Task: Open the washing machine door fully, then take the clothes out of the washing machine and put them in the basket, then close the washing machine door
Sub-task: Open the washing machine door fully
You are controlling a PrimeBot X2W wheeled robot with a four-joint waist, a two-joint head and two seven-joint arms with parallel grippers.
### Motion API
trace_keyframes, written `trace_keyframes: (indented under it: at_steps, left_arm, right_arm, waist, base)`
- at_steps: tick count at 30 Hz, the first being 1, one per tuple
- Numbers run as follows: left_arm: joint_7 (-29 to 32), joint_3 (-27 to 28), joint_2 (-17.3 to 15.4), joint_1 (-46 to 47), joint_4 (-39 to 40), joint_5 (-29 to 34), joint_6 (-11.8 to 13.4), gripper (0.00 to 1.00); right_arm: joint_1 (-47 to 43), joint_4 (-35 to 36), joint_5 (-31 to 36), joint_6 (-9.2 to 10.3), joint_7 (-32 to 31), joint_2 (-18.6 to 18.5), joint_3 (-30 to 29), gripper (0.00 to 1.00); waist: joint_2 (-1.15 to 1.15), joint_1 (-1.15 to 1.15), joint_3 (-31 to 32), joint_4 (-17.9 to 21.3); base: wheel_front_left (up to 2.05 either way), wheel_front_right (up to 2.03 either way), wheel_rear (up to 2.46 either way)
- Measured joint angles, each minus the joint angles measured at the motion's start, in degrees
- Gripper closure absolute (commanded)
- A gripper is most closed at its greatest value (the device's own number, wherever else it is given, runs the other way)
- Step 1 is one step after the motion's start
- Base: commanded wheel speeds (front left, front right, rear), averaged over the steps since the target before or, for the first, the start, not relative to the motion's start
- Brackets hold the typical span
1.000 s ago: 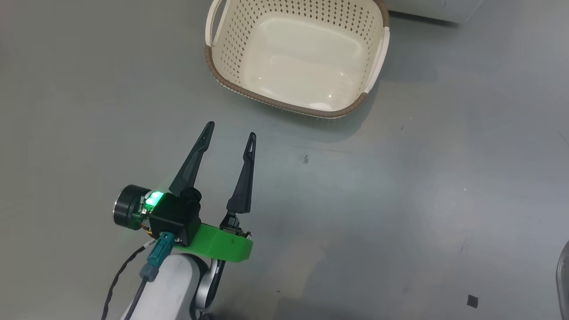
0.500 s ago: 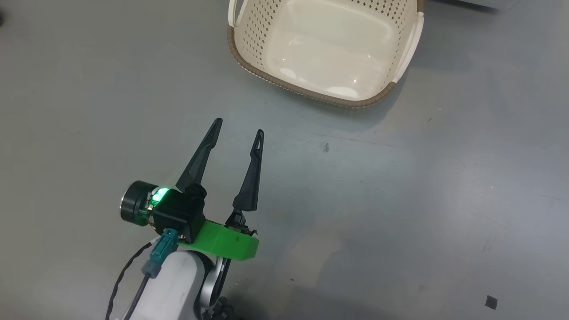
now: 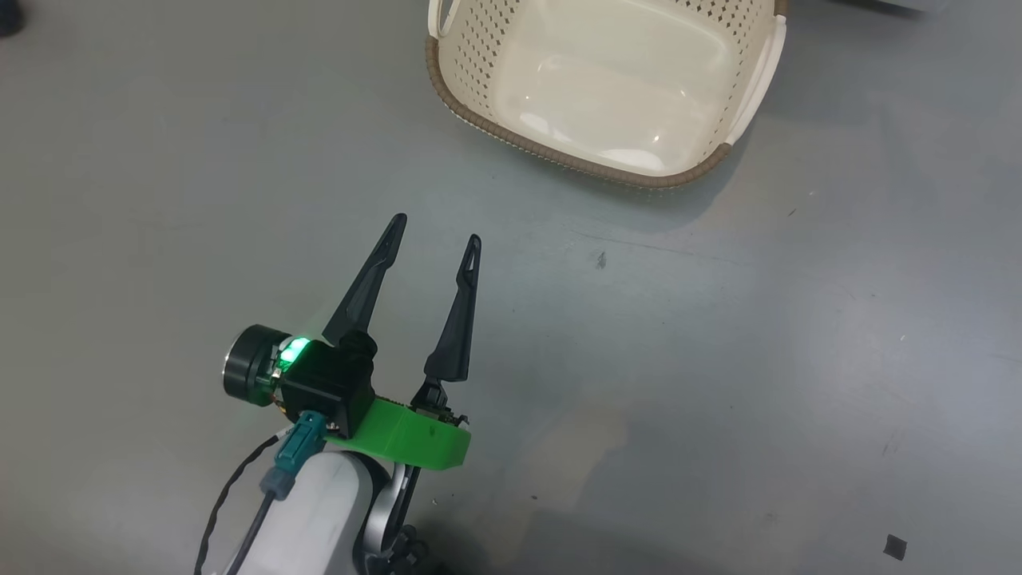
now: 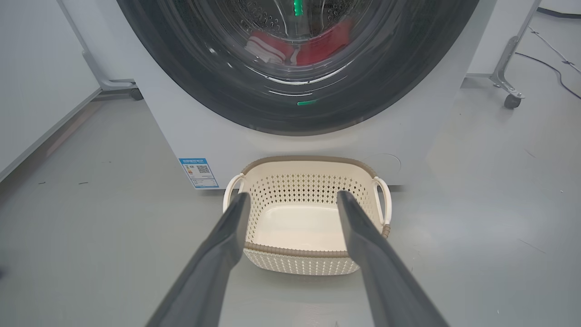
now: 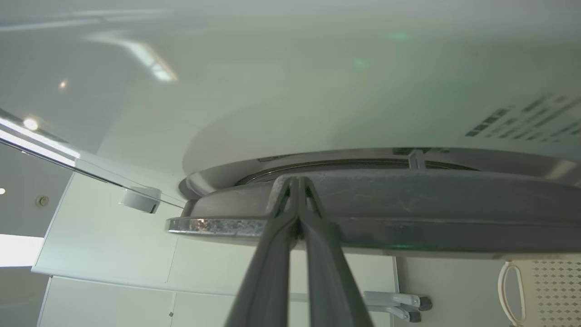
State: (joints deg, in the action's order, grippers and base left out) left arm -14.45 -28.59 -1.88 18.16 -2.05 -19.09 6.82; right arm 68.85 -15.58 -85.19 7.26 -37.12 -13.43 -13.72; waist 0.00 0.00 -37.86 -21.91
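The left gripper (image 3: 436, 230) is hovering over the floor (image 3: 718, 359), fingers spread wide, pointing at the basket (image 4: 299, 265), which is standing just before the washing machine (image 4: 181, 118). The right gripper (image 5: 297, 181) is pinching together, tips at the rim of the washing machine door (image 5: 454, 204). The clothes (image 4: 317, 45) are lying behind its glass.

We see a smooth grey floor (image 3: 718, 359). The basket (image 4: 299, 264) stands upright on it, just in front of the washing machine (image 4: 204, 127), which rests there too. A small dark scrap (image 3: 895, 546) lies well apart.
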Motion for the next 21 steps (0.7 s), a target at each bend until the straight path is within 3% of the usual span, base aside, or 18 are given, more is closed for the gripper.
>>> trace_keyframes:
  at_steps: [21]
  left_arm:
    - [0.00,-1.20,0.03,-0.24,0.07,-1.19,0.00,0.00]
  right_arm:
    - [5.26,-11.95,-2.11,0.00,-2.00,-0.42,-1.24,1.00]
  waist:
    - [0.00,0.00,-0.43,-1.54]
  base:
    - [0.00,0.00,0.00]
